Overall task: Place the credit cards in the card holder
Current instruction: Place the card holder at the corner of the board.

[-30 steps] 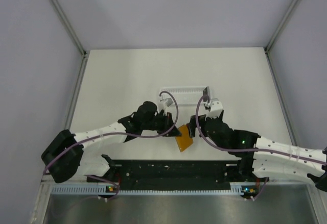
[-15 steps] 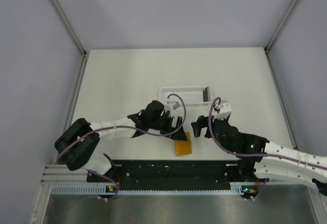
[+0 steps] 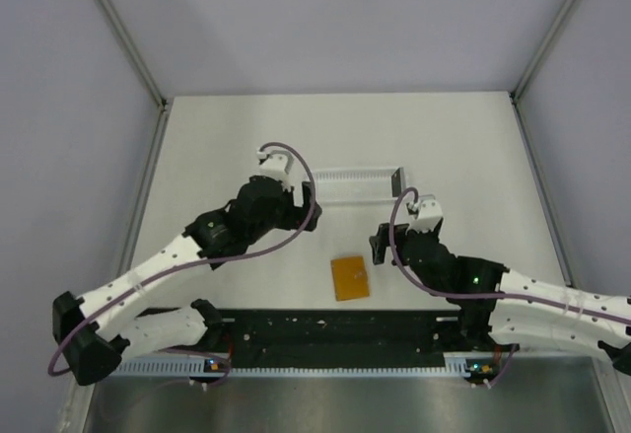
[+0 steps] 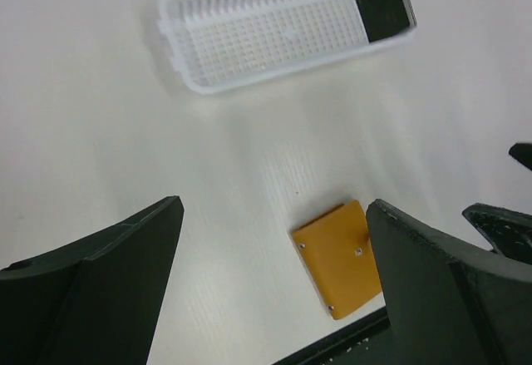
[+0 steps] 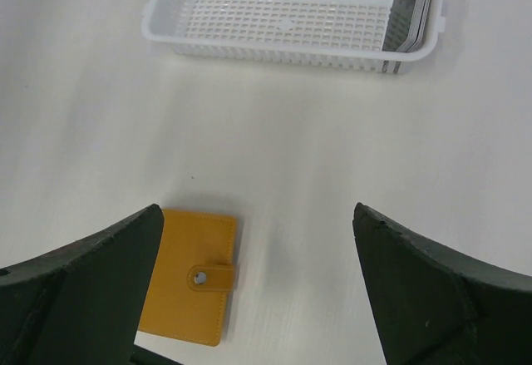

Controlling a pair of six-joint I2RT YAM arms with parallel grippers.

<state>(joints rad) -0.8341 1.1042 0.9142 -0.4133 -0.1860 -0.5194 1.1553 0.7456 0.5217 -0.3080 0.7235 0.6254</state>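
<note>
The orange card holder point(image 3: 350, 277) lies flat and folded shut on the white table, its tab snapped down, close to the black rail. It shows in the left wrist view point(image 4: 341, 257) and the right wrist view point(image 5: 187, 278) too. Dark credit cards point(image 3: 397, 179) stand on edge at the right end of a white slotted tray point(image 3: 345, 184); they are also seen as cards point(image 4: 382, 3) and cards point(image 5: 413, 7). My left gripper point(image 3: 308, 204) hovers open, up and left of the holder, nothing between its fingers point(image 4: 125, 265). My right gripper point(image 3: 381, 246) is open just right of the holder.
The white tray point(image 5: 274, 16) sits across the middle of the table beyond both grippers. A black rail point(image 3: 335, 329) runs along the near edge just in front of the holder. Grey walls and metal frame bars point(image 3: 138, 68) bound the table.
My left gripper has opened, let go of the card holder and pulled back up and to the left. The holder now lies flat near the rail. The right gripper drew back slightly.
</note>
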